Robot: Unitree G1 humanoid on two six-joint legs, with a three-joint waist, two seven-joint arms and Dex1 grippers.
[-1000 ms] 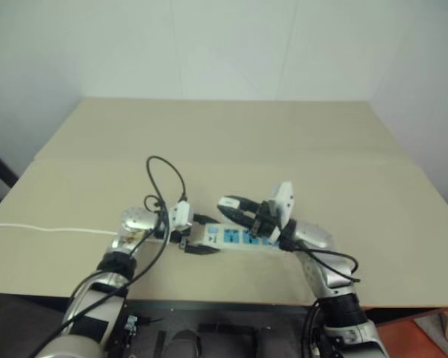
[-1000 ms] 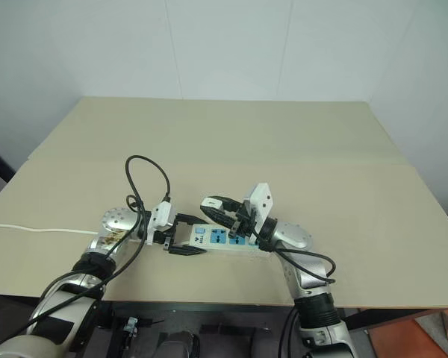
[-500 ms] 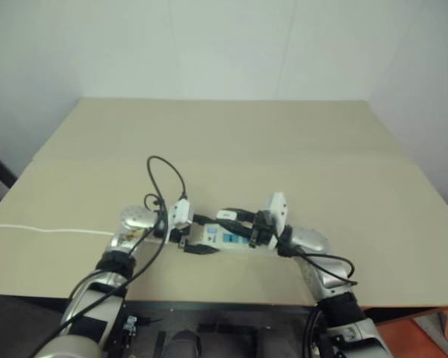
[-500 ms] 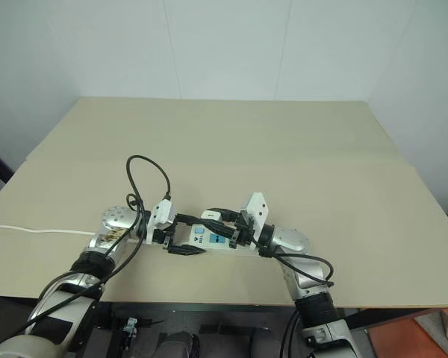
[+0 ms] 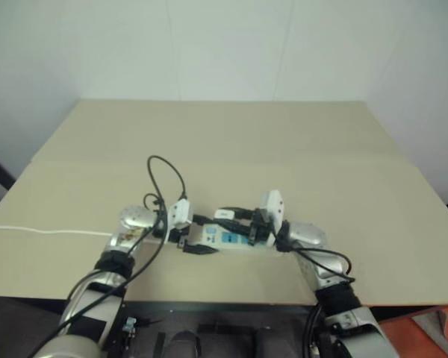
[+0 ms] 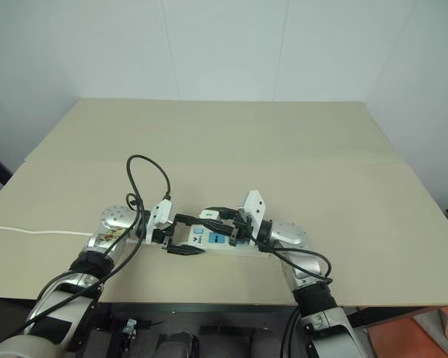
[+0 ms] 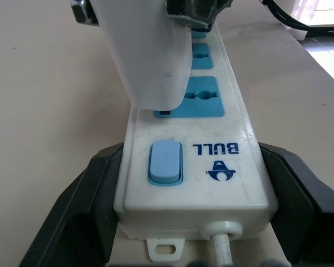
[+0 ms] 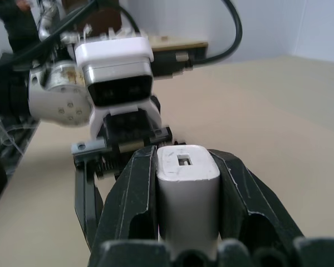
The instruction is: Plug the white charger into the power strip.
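Observation:
The power strip (image 6: 222, 244) lies on the tan table near its front edge, a long white bar with blue socket faces (image 7: 201, 97) and a blue switch (image 7: 165, 162). My left gripper (image 6: 194, 236) is shut on the strip's switch end, one black finger (image 7: 86, 194) against each long side. My right gripper (image 6: 213, 216) comes from the other side and is shut on the white charger (image 8: 187, 189). The charger (image 7: 147, 55) stands over the socket nearest the switch, its lower end at the blue face. Its prongs are hidden.
The strip's thin white cord (image 6: 37, 230) runs left across the table to its edge. A black cable loop (image 6: 145, 171) rises from my left wrist. The table's front edge (image 6: 209, 302) is close behind both arms. The far half of the table is bare.
My right gripper has come down and a little towards the left with the charger, from above the strip to its socket row. The left gripper and the strip have kept still.

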